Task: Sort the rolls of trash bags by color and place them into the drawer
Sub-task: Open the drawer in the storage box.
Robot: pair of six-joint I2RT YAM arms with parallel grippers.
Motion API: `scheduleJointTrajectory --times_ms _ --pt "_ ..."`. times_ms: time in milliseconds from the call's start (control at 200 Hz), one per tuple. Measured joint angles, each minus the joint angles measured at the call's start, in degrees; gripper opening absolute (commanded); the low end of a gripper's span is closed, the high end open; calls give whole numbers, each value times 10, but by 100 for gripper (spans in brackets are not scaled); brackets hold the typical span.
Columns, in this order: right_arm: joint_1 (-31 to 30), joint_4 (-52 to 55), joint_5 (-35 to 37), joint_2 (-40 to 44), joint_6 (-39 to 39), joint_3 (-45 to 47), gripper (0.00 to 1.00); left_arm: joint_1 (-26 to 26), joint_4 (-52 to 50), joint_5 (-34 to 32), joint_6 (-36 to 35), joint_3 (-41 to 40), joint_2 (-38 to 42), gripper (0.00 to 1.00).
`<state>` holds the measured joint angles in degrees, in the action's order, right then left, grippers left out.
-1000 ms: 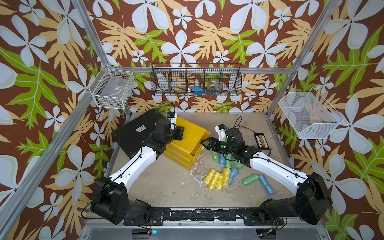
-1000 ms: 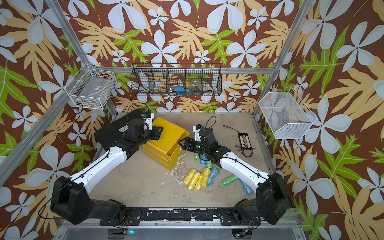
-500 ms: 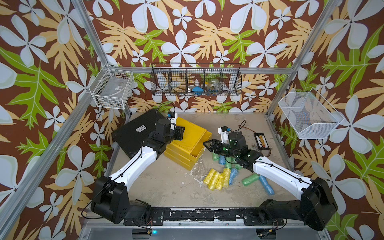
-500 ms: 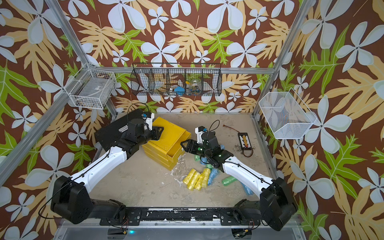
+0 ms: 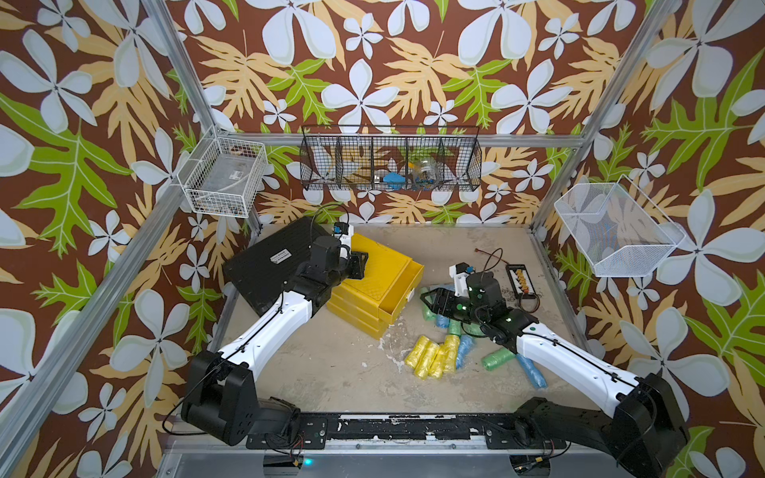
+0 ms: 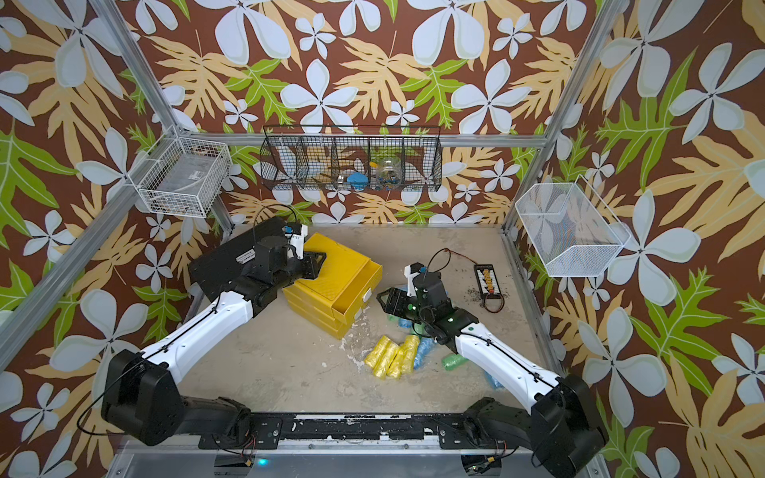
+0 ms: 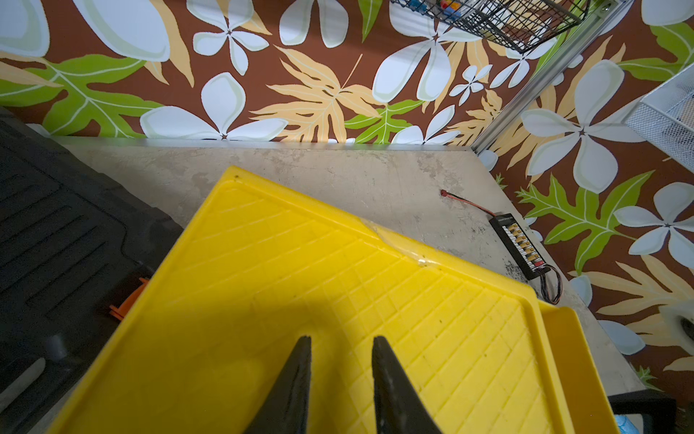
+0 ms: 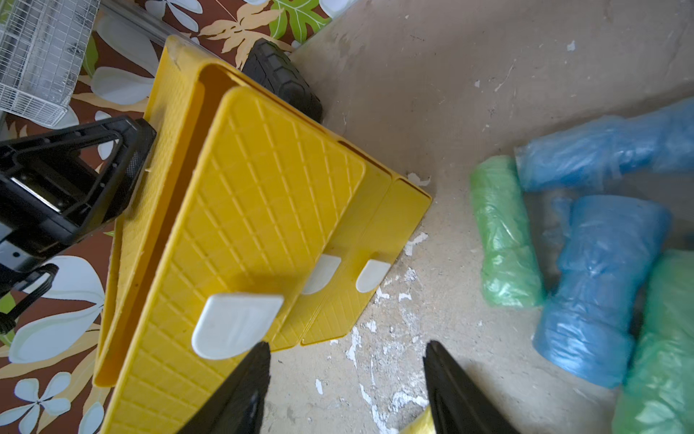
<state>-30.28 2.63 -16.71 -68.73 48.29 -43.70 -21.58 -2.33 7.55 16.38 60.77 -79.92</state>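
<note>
Right wrist: drawer (image 8: 263, 180) top tab (image 8: 236, 325) just beside right hand (image 8: 345, 349), jaws parted.

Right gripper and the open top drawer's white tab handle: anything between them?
Nothing. In the right wrist view, only bare tabletop separates the right gripper from the white tab handle.

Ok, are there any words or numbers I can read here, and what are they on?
White sticker on the black case: dark print, too small to read.
Small label inside the white wire basket: too blurred to read.
Yellow drawers: no writing shows.
Nothing here reads clearly.
</note>
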Motion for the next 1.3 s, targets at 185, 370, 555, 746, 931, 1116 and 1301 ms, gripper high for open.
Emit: scheduleJointTrajectory --times_ms 185,370,555,746,931,1116,1301 --pt "11 8 -1 25 -5 17 63 0 -1 0 0 1 0 31" --pt "14 -79 -72 21 60 50 57 0 -5 0 0 3 0 31" --pt "14 -218 -146 19 165 91 60 0 -10 1 0 7 0 31" --pt "14 -303 -173 38 223 110 67 0 -13 3 1 8 -1 31" --pt "13 -337 -180 32 252 122 67 0 -19 3 1 12 -1 31" --pt "14 -362 -182 9 277 131 63 0 -21 3 1 14 -2 31" --pt "14 -392 -184 -16 295 137 62 0 -24 4 1 14 0 31"
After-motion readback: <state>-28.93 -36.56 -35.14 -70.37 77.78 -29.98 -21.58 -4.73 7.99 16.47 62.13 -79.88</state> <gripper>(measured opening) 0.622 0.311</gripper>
